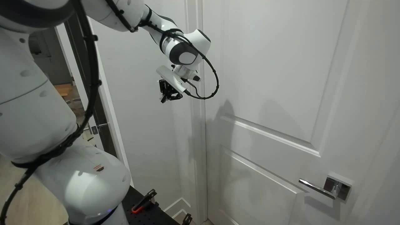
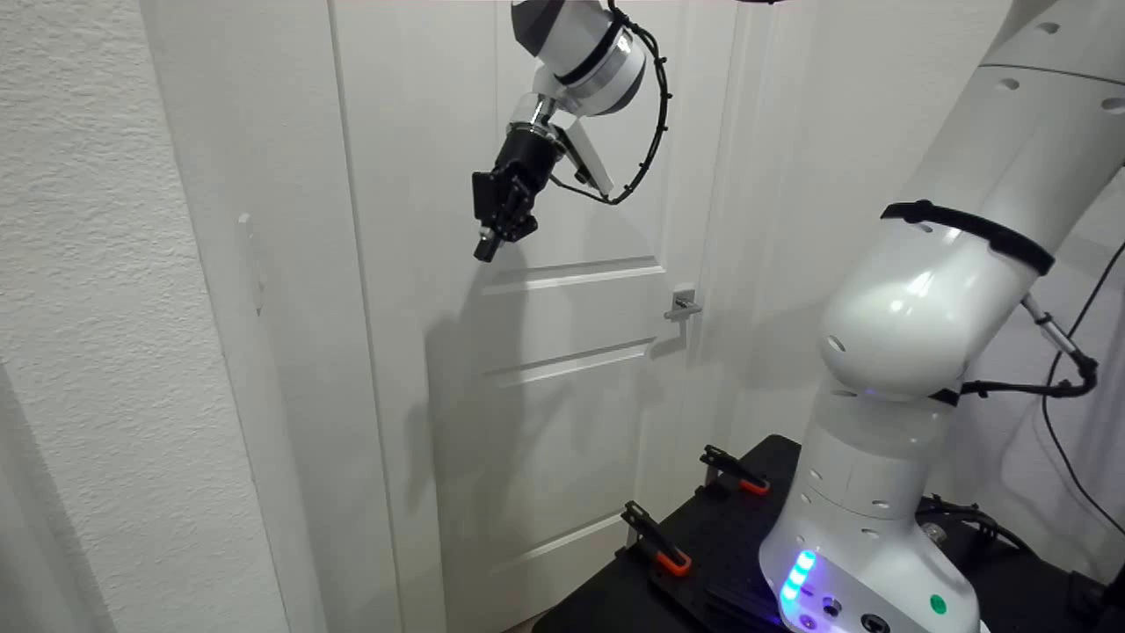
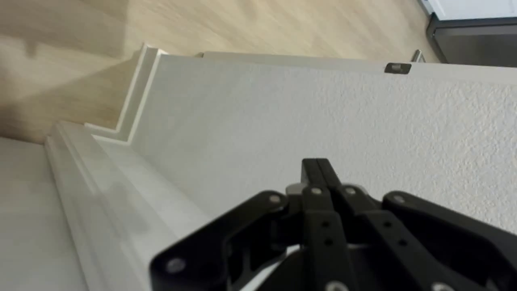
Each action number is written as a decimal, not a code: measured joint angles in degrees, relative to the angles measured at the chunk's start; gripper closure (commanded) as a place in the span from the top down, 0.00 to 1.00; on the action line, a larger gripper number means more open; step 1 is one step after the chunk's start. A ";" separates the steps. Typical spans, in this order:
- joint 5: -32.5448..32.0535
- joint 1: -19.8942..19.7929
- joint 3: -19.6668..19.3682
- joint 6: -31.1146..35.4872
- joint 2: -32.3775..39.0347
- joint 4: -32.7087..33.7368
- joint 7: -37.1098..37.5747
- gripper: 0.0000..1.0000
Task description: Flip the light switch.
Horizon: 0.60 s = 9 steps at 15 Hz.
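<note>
- Holds the claw (image 3: 317, 162) in mid-air, tilted downward, in both exterior views;
- Has the two fingers (image 3: 312, 173) pressed together in the wrist view, gripping nothing;
- Seems to show the light switch (image 2: 251, 264) on the pale wall (image 2: 308, 440), thin and seen nearly edge-on, at the left of an exterior view, well apart from the claw there;
- Has the door (image 2: 580, 321) behind the claw in that view.
</note>
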 measured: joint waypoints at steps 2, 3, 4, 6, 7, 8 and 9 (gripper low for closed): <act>-4.49 -1.29 -1.06 -3.27 -2.09 -0.98 1.83 0.00; -6.40 -1.71 -1.35 -4.37 -2.88 -1.34 2.57 0.26; -7.74 -1.98 -1.47 -5.21 -3.45 -1.56 3.17 0.28; -8.96 -2.08 -1.47 -5.78 -4.21 -1.99 3.51 0.43; -9.09 -2.04 -1.45 -5.80 -4.37 -2.11 3.51 0.49; -9.12 -2.02 -1.41 -5.80 -4.38 -2.11 3.51 0.58; -9.14 -2.01 -1.38 -5.79 -4.38 -2.11 3.51 0.65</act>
